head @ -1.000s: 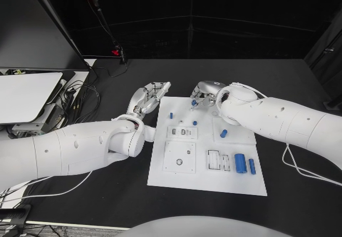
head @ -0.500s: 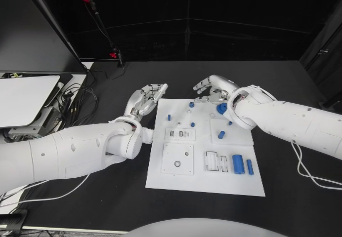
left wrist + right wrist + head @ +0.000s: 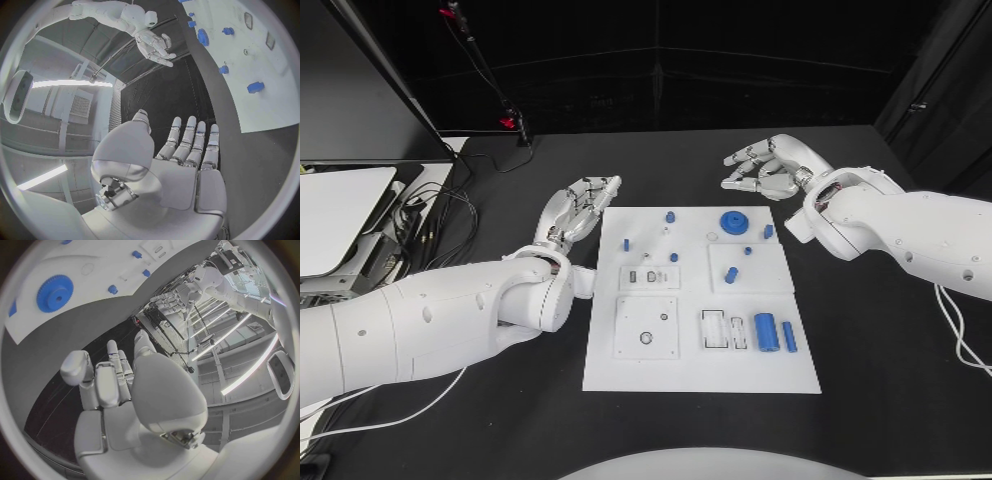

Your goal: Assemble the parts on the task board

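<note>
Since a second ago the right robot hand [image 3: 764, 168] has left the task board [image 3: 701, 370] | head: blue gear [image 3: 733, 222] lies at the board's far edge; left robot hand [image 3: 578, 210] beside the board over the desk [image 3: 877, 380], fingers straight, empty | left wrist: fingers [image 3: 195, 142] extended, parts [image 3: 255, 87] on the board | right wrist: fingers [image 3: 106, 377] apart, holding nothing, gear [image 3: 55, 293] visible.

The task board [image 3: 704, 370] lies in the middle of the table [image 3: 877, 340], with the left hand [image 3: 580, 211] just off its far left corner and the right hand [image 3: 764, 167] beyond its far right corner, over bare table and apart from the board. On the board's far end a gear [image 3: 733, 222] sits toward the right, with small pegs [image 3: 669, 216] scattered to its left and nearer. At the near right a large cylinder [image 3: 766, 330] lies between a slotted block [image 3: 723, 329] on its left and a thin pin [image 3: 789, 336] on its right.
</note>
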